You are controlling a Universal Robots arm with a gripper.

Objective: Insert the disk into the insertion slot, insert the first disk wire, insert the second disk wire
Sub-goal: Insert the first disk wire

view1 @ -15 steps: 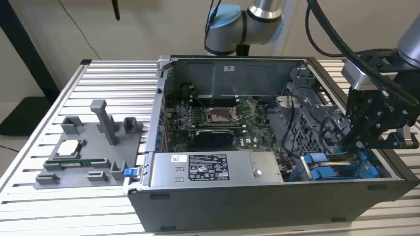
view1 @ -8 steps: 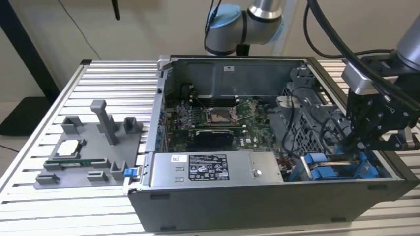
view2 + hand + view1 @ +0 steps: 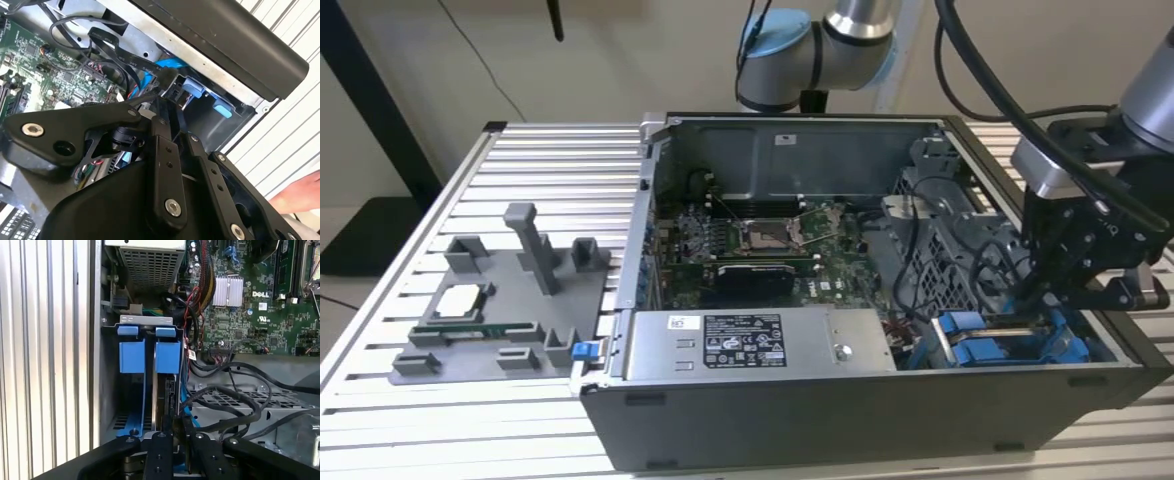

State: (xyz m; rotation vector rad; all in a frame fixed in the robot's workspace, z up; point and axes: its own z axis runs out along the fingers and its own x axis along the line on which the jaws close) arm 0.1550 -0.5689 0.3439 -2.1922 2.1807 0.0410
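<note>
on slatted table [image 3: 547,150]: open computer case [image 3: 854,430] with motherboard [image 3: 761,240] facing up. at the case's end toward the exterior view's right, black gripper [image 3: 1051,292] down over the grey sheet-metal insertion slot [image 3: 146,319], close above its blue rails [image 3: 987,350]; fingers [image 3: 161,450] nearly closed, in the second wrist view pinching the black plug [image 3: 169,82] of a black disk wire [image 3: 172,65]. in the first wrist view, disk [image 3: 167,395] seated edge-on inside the slot under one blue tab [image 3: 166,332], just beside a second blue frame [image 3: 131,357]; plug held at the disk's near edge, whether mated cannot tell.
</note>
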